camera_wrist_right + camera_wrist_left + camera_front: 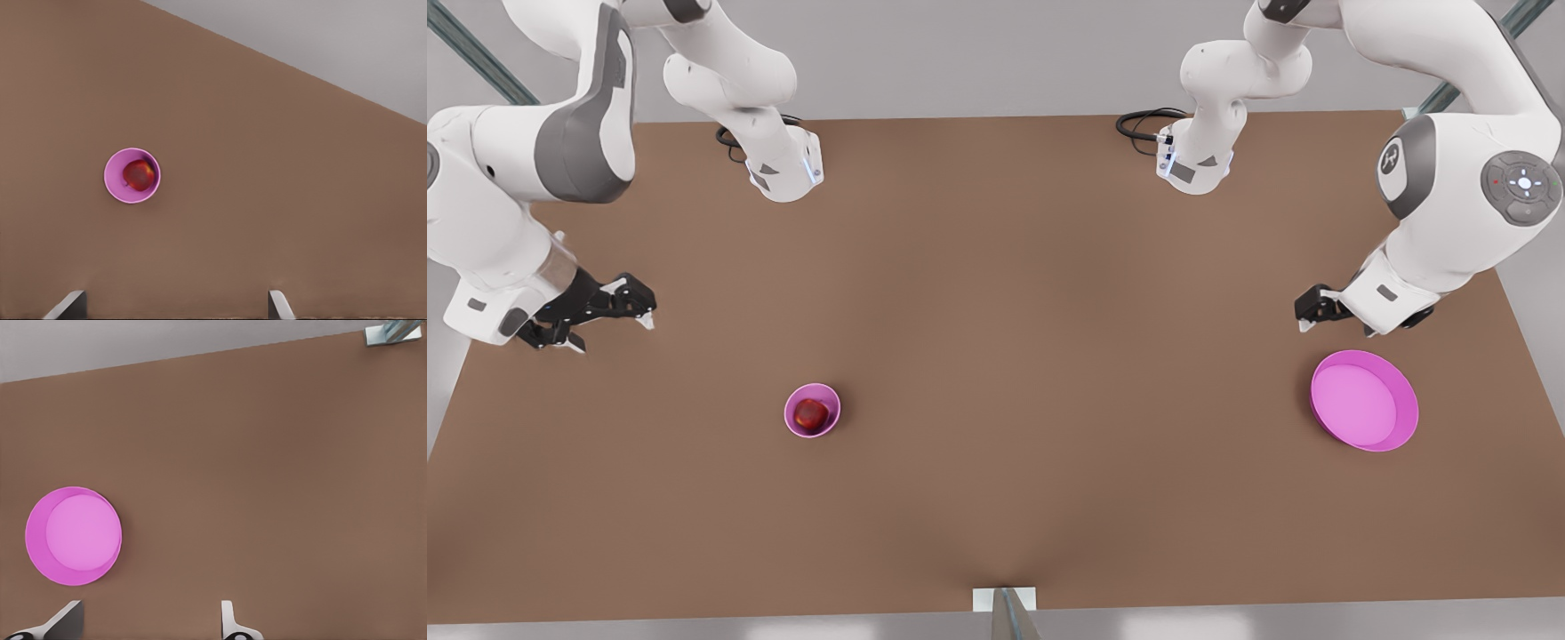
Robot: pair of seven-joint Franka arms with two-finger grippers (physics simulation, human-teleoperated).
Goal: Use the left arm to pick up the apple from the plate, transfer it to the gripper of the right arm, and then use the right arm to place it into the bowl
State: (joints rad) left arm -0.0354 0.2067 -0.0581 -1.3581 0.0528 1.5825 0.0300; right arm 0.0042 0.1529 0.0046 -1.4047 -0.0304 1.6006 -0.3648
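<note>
The small red apple (811,414) (139,174) lies inside the small deep pink bowl (824,399) (115,182) on the front view's left half of the table. The wide shallow pink plate (1363,400) (72,535) sits at the front view's right with nothing on it. My left gripper (1318,313) (147,621) hovers open just behind the plate, on the front view's right. Over at the front view's left, my right gripper (609,333) (173,303) hangs open, well away from the bowl. Neither gripper holds anything.
The brown table (996,293) stretches between the two arm bases (787,169) (1196,164) at its far edge. A metal post (1007,613) stands at the near edge, in the middle.
</note>
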